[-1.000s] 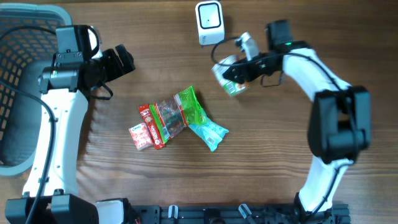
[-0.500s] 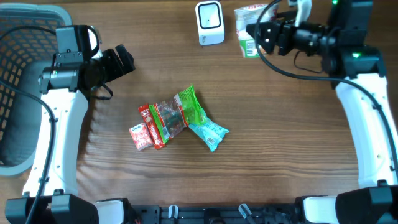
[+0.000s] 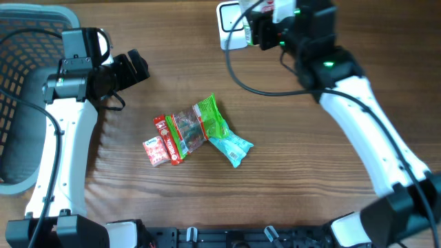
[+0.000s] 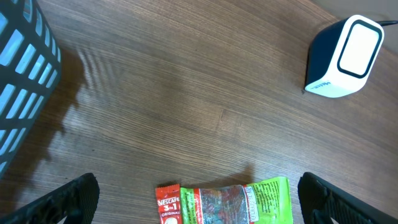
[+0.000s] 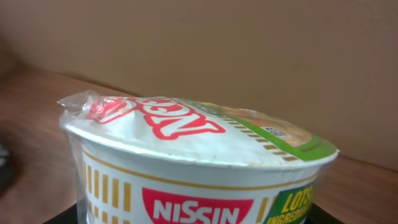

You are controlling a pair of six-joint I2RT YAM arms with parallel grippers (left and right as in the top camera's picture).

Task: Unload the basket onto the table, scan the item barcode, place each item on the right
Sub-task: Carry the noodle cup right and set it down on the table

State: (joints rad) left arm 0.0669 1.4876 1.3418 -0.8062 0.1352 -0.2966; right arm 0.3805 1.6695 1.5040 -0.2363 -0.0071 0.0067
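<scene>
The Nissin cup noodle is clasped in the right hand, with its foil lid seen in the wrist view and its printed wall turned to the camera; it is carried clear of the desk, right beside the barcode scanner at the far edge; in the overhead view it is mostly hidden by the hand. The left hand is spread fully and holds nothing; it is kept at the left side of the desk, well apart from the cup.

The cup is judged light and thin-walled; its sides would likely dent under a hard squeeze, and the glossy wrap, puckered at one edge of the lid, could let it slip; a hold across the stiffer band just under the rim is judged best, with the lid left untouched. No barcode can be made out in any view; a small dark printed patch on the lid's green edge is too small to be read, so some turning before the scanner's window may be needed.

Room is tight at the far edge; the scanner, a loose black cable and the desk's end are crowded close around the hand; open wood is offered to the right and toward the near side; the snack packets lie near the middle, well apart from the cup; the basket is set at the far left.
</scene>
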